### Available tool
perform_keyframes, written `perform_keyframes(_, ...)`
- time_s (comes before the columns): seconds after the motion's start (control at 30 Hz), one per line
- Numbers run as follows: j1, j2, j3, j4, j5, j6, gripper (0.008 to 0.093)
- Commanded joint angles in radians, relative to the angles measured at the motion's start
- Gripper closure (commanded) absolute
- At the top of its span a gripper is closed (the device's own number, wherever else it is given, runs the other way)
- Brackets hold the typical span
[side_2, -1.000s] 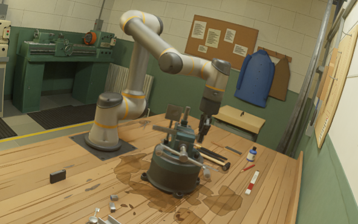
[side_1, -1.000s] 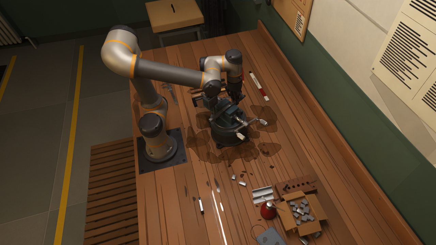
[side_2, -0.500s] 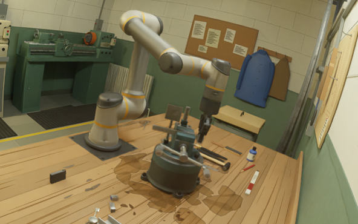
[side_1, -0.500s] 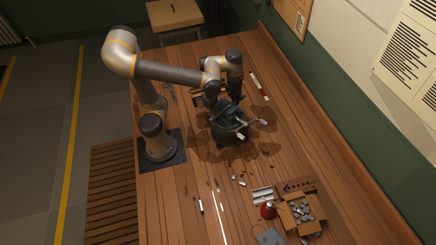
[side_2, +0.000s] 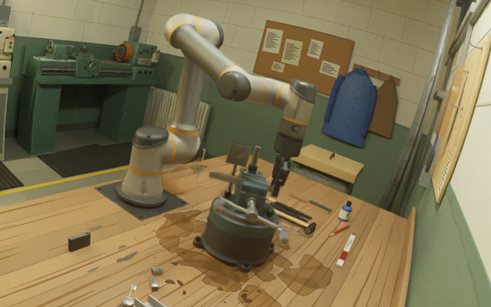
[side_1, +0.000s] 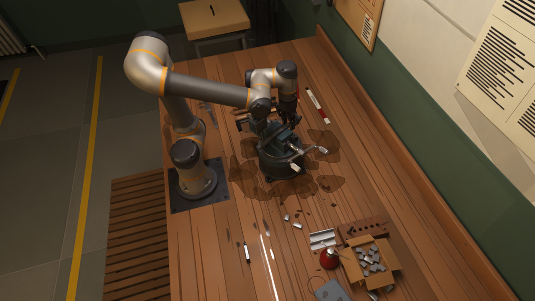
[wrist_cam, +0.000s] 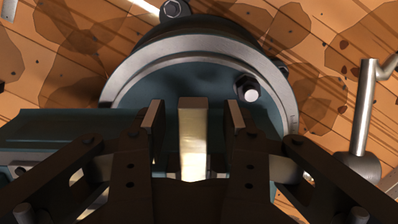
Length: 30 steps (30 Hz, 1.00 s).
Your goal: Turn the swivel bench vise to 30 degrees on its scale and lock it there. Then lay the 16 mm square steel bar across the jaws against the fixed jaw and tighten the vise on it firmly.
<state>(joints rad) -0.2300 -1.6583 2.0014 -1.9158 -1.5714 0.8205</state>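
The square steel bar point(wrist_cam: 192, 137) lies across the vise, its near end hidden under my gripper body in the wrist camera. From the side camera the bar point(side_1: 276, 134) spans the jaws at a slant. The teal swivel vise point(side_1: 278, 149) stands on its round base in the middle of the bench, with a graduated ring point(wrist_cam: 279, 90) around the base. A lock nut point(wrist_cam: 247, 90) sits on the base beside the bar. The vise's screw handle point(side_1: 307, 149) sticks out toward the bench's back edge. My gripper point(wrist_cam: 192, 116) hangs over the bar's far end, straddling it. It is open and holds nothing.
The wooden bench has a raised back edge point(side_1: 393, 138) along the green wall. A cardboard box of steel pieces point(side_1: 370, 262), a red oil can point(side_1: 328, 258) and a drilled block point(side_1: 361, 229) sit at the near end. A hammer point(side_2: 292, 218) and a red-white stick point(side_1: 318, 105) lie behind the vise.
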Motion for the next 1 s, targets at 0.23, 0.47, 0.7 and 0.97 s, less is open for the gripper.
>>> perform_keyframes(0.23,0.0,-0.001,-0.002,0.002,0.0,0.0,0.0574)
perform_keyframes(0.47,0.0,-0.007,-0.017,0.024,0.0,0.0,0.0574)
perform_keyframes(0.7,0.0,-0.019,-0.048,0.067,0.001,0.0,0.0574)
perform_keyframes(0.97,0.0,-0.032,-0.091,0.123,0.001,0.0,0.0574)
